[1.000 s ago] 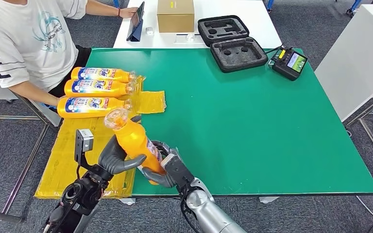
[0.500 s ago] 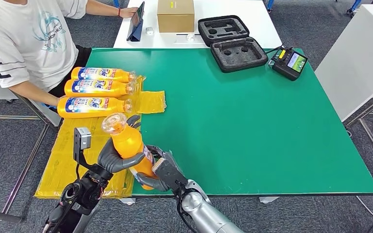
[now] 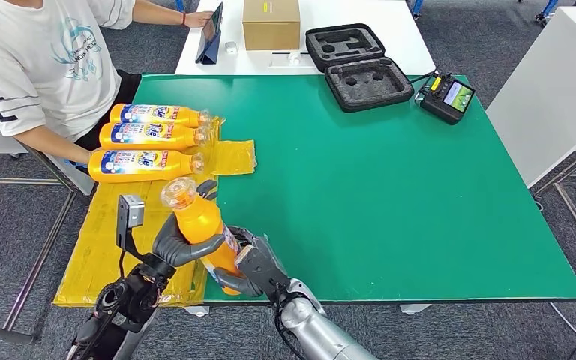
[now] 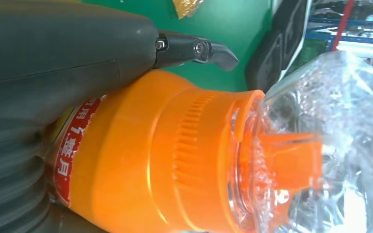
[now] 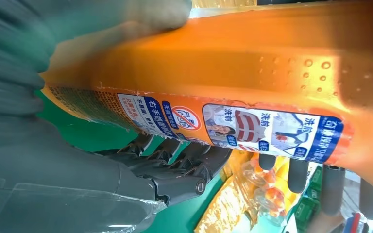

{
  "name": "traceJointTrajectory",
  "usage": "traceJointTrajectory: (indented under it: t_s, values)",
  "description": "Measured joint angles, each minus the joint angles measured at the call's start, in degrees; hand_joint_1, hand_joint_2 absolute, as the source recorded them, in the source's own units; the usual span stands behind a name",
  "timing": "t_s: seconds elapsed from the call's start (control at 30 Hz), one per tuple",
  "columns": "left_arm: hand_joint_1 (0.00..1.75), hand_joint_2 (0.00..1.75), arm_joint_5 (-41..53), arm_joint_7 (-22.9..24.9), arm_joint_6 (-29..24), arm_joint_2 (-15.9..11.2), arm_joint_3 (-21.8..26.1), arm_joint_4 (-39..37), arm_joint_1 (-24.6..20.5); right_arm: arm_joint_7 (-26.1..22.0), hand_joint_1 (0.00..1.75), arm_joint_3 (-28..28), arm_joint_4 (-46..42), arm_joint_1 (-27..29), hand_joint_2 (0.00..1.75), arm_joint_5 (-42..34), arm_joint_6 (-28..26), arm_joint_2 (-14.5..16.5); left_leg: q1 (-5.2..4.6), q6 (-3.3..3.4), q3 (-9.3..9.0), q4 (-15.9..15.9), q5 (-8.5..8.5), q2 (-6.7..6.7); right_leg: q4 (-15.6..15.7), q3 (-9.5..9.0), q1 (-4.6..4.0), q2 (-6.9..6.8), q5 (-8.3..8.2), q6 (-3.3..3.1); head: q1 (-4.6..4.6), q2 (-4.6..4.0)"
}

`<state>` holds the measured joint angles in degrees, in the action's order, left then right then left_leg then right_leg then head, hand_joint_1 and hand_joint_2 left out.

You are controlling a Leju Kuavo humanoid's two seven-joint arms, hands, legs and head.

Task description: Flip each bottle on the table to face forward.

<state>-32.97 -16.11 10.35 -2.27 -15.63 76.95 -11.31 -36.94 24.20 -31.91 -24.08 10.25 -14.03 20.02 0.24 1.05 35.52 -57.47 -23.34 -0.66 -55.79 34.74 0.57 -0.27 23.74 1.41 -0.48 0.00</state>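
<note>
bottle barely shifted, near table's front edge

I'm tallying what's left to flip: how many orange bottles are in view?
4. Three lie side by side on the yellow sheet near the person: far bottle, middle bottle, near bottle. The held bottle is gripped by left hand and right hand.
</note>
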Motion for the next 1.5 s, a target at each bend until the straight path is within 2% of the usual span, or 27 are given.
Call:
traceJointTrajectory:
  t_s: [0.87,0.9,0.93,1.03,1.07,1.23,1.4,1.5]
  values:
    - [1.75,1.75,0.41,0.26,-1.29,-0.28,-1.16,-1.18,-1.07,-0.57,1.75,0.05,0.95,-0.28,1.75,-1.16,-1.05,0.1,0.0,0.0,0.0,0.0,0.0,0.0,0.0,0.01,0.0,0.0,0.0,0.0,0.0,0.0]
    - [1.75,1.75,0.44,0.2,-1.42,-0.28,-1.21,-1.22,-1.12,-0.57,1.73,0.03,0.95,-0.28,1.75,-1.13,-1.13,0.07,0.0,0.0,0.0,0.0,0.0,0.0,0.0,0.01,0.0,0.0,0.0,0.0,0.0,0.0]
    - [1.75,1.75,0.49,0.12,-1.52,-0.28,-1.27,-1.27,-1.19,-0.57,1.29,0.01,0.93,-0.28,1.75,-1.11,-1.22,0.04,0.0,0.0,0.0,0.0,0.0,0.0,0.0,0.0,0.0,0.0,0.0,0.0,0.0,0.0]
    - [1.75,1.75,0.59,-0.62,-2.1,-0.3,-1.33,-1.42,-1.53,-1.1,0.0,-0.02,0.73,-0.27,0.44,-0.64,-2.76,-0.06,0.0,0.0,0.0,0.0,0.0,0.0,0.0,0.01,0.0,0.0,0.0,0.0,0.01,0.0]
    - [1.75,1.75,0.56,-1.05,-2.51,-0.31,-1.27,-1.43,-1.71,-1.44,0.0,-0.02,0.47,-0.26,0.0,-0.2,-3.96,-0.09,0.0,0.0,0.01,0.0,0.0,0.0,0.0,0.01,0.0,0.0,0.0,0.0,0.01,0.0]
    - [1.75,1.75,2.36,-3.73,-7.18,-0.67,0.03,-1.42,-2.71,-2.64,0.0,0.0,-4.75,0.63,0.0,0.77,-6.71,-0.72,0.01,0.0,0.0,-0.01,0.01,-0.02,0.0,0.01,0.0,0.0,-0.01,0.0,0.01,0.0]
    - [1.75,1.75,6.15,-6.97,-11.97,-1.4,2.56,-1.41,-3.44,-3.05,0.0,0.6,-17.39,3.7,0.0,-0.17,-6.67,-2.15,0.01,-0.01,0.0,-0.01,0.01,-0.02,-0.01,0.02,-0.01,0.01,0.0,0.0,0.0,0.0]
    - [1.75,1.75,7.89,-8.47,-14.69,-1.85,4.18,-1.31,-3.3,-3.14,0.0,1.04,-26.67,6.48,0.0,-2.16,-8.42,-3.4,0.0,0.0,0.06,0.0,0.0,-0.01,-0.01,0.05,0.0,-0.02,0.01,-0.01,0.01,0.0]
